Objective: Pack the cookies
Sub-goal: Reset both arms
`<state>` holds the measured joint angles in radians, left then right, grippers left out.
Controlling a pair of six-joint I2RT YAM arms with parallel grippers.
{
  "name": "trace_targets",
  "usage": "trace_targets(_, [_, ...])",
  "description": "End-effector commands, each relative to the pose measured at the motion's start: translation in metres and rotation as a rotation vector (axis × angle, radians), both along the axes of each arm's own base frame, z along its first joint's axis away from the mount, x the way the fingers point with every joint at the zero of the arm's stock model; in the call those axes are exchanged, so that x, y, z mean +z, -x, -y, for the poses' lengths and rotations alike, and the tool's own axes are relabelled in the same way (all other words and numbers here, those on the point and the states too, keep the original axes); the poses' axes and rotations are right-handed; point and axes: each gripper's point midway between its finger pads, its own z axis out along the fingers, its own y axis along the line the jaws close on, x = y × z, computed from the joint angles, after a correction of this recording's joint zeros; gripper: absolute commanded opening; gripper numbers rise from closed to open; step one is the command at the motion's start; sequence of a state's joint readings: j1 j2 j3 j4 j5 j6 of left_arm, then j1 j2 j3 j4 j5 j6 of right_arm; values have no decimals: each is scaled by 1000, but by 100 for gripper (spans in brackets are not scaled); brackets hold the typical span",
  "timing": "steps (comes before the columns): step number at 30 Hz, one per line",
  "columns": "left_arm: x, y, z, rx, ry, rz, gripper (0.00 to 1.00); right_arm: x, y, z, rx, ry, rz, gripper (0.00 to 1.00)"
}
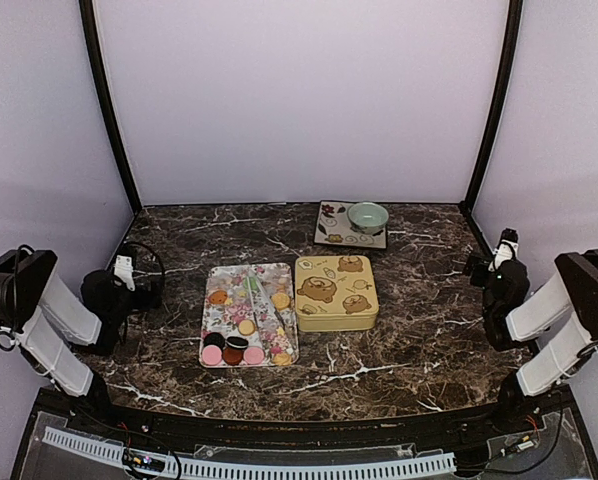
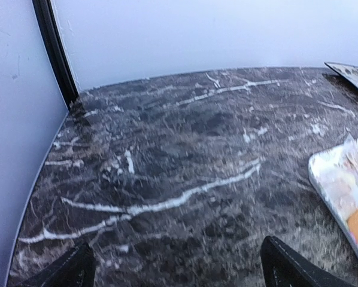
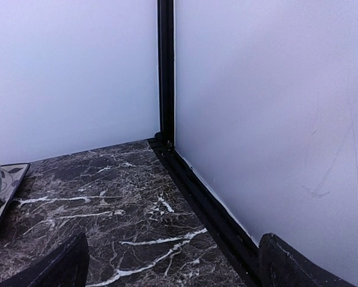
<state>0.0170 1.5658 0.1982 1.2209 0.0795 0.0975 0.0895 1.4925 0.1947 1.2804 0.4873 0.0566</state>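
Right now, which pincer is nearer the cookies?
Left. The left pincer sits a short way left of the cookies; the right pincer is far to their right, beyond the tin.

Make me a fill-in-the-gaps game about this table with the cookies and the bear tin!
1. The cookies lie on the flowery ____.
2. The gold bear tin beside them has its lid ____ (on or off).
3. On the small plate at the back stands a pale green ____.
4. The left gripper and the right gripper both hold ____.
Missing words: tray, on, bowl, nothing.
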Motion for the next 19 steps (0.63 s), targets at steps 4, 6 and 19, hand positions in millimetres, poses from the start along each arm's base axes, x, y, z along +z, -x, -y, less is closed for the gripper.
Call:
trace_targets(4, [31,-22,-6,22,18,78,99,-2,-10,1,68,-31,16,99])
trace_targets(6, [35,-21,-6,22,13,111,99,-4,-11,1,71,-35,3,99])
trace_targets(19, [33,-21,-7,26,15,102,99,0,-10,1,73,-33,23,99])
